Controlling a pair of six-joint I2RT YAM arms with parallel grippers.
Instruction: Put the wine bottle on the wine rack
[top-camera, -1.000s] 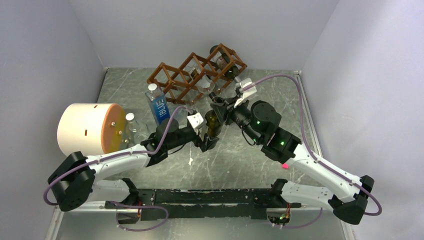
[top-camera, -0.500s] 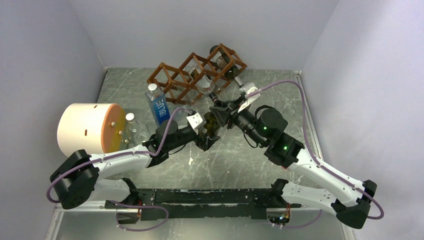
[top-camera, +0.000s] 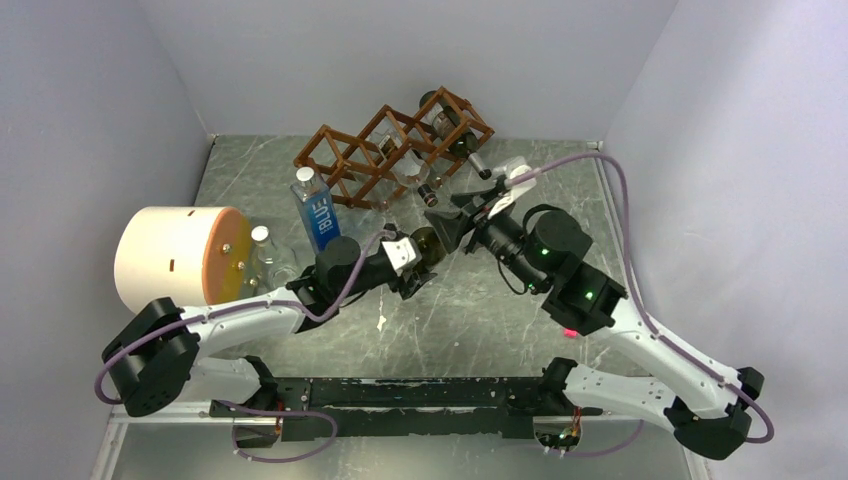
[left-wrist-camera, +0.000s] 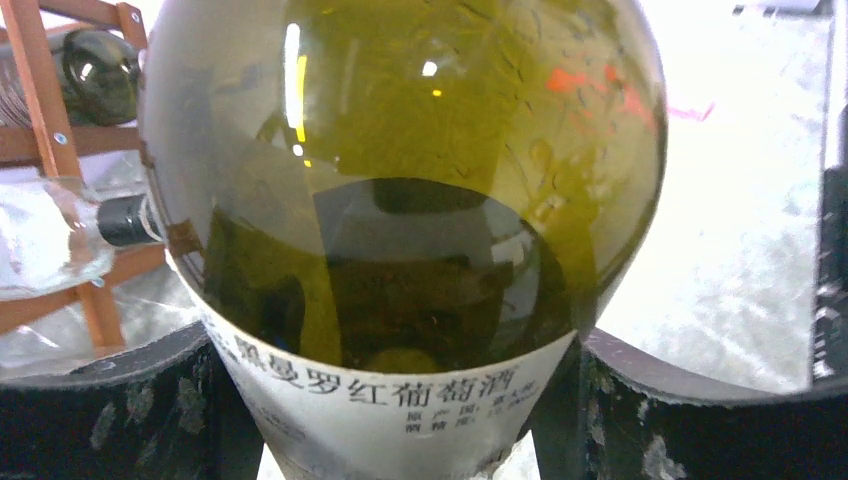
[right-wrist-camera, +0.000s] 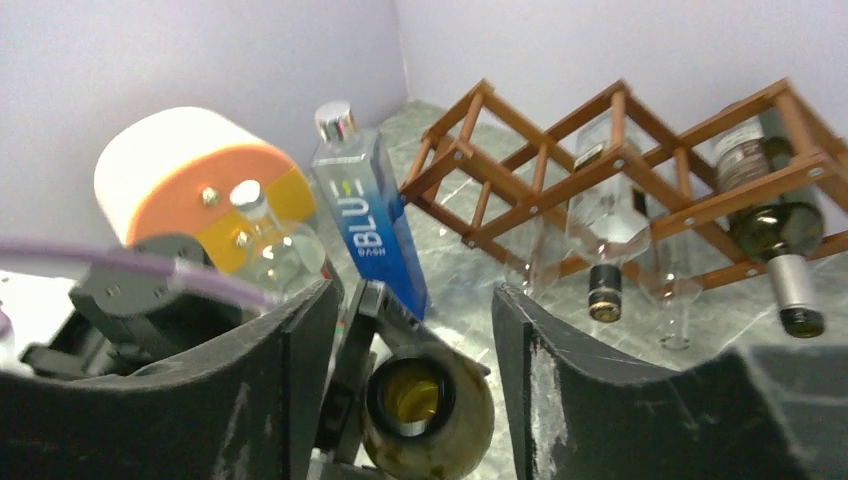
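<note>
The wine bottle (left-wrist-camera: 400, 150) is seen to be glossy olive-green glass, wrapped by a matt white paper label (left-wrist-camera: 400, 405). The wine rack (right-wrist-camera: 515, 120) is made of smooth reddish-brown wood joined with metal screws. The black pads (left-wrist-camera: 110, 410) are shown matt and scuffed. The table (top-camera: 480, 320) is finished like grey veined stone, faintly sheened.

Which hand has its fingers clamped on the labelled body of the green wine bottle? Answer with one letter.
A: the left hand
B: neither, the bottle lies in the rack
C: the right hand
A: in the left wrist view the left hand has its dark fingers pressed on both sides of the green wine bottle at its labelled body, while the right hand merely straddles the bottle's end, open.
</note>
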